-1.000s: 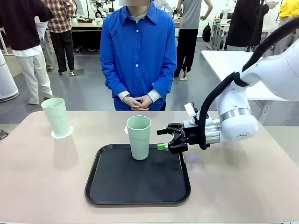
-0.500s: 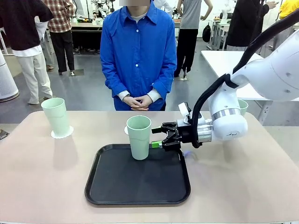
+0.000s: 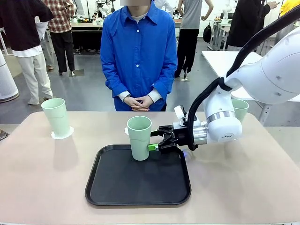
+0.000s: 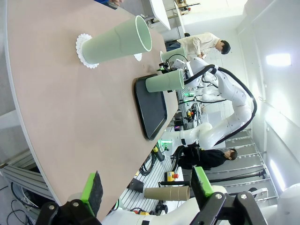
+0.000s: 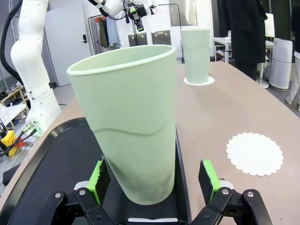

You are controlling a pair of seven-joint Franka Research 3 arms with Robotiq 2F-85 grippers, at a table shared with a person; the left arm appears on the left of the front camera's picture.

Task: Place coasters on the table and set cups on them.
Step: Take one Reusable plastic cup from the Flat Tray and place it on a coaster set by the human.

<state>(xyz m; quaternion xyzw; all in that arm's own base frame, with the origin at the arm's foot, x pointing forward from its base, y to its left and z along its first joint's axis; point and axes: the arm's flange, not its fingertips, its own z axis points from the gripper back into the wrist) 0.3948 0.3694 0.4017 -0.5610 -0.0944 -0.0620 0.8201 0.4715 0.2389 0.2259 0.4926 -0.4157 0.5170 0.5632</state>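
Note:
A mint-green cup stands upright on the black tray. My right gripper is open at its right side, low down. In the right wrist view the cup stands between the green pads of the right gripper, with a gap at the right pad. Another cup rests on a coaster at the table's far left. A third cup shows behind my right arm. A bare coaster lies behind the tray. My left gripper hangs open off the table's left end.
A person in a blue shirt stands at the far edge with clasped hands. A white table stands at the back right. The beige tabletop has free room left and right of the tray.
My right gripper has moved left along the tray's far edge to the cup, and its open fingers now flank the cup. The cups and coasters have not moved.

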